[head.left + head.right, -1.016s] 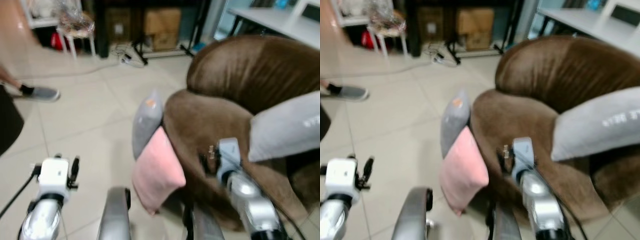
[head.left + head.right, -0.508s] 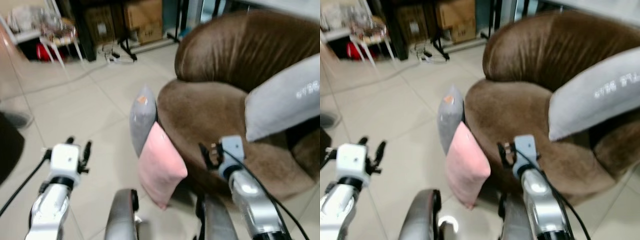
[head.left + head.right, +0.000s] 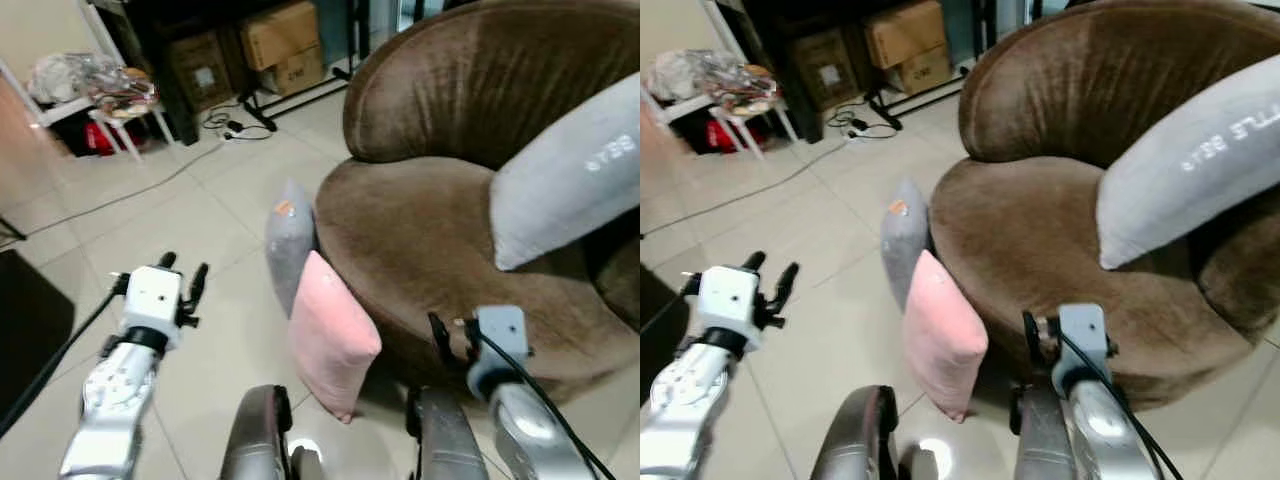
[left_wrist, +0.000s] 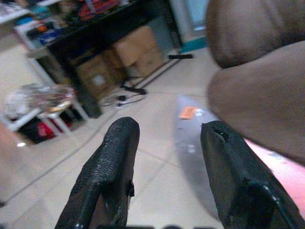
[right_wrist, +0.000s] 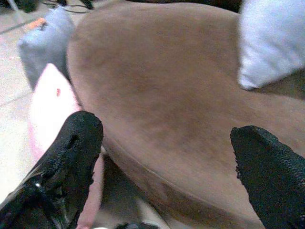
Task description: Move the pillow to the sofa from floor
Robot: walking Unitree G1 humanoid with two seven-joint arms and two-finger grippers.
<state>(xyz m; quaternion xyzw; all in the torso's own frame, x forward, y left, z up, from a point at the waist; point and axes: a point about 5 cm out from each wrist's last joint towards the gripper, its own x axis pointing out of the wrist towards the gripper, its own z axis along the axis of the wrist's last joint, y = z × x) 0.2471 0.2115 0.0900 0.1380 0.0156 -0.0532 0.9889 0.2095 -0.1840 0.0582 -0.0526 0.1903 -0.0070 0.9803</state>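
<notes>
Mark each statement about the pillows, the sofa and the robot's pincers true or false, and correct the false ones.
1. The pink pillow stands on the floor, leaning against the brown sofa. True.
2. The right pincer is shut on the pink pillow. False: its fingers are spread open and hold nothing.
3. A grey pillow stands on the floor just behind the pink one. True.
4. The sofa seat is bare of pillows. False: a light grey pillow rests against its back.
5. The left pincer is open, with floor between its fingers. True.
</notes>
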